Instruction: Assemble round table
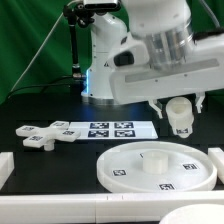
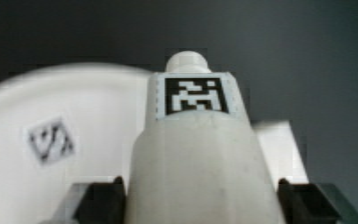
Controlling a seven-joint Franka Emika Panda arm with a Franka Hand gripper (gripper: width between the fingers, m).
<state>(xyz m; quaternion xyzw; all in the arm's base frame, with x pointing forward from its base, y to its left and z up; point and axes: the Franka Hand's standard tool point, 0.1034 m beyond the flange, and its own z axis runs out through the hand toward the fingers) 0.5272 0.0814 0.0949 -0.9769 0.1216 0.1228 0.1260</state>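
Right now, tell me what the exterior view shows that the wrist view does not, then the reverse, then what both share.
Only the exterior view: the cross-shaped foot piece lying on the table beside the marker board. Only the wrist view: the tag on the leg, seen close up. Both: the gripper shut on the leg, plus the round disc.

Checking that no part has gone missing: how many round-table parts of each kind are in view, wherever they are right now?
round disc: 1
cylinder leg: 1
cross-shaped foot piece: 1
Total: 3
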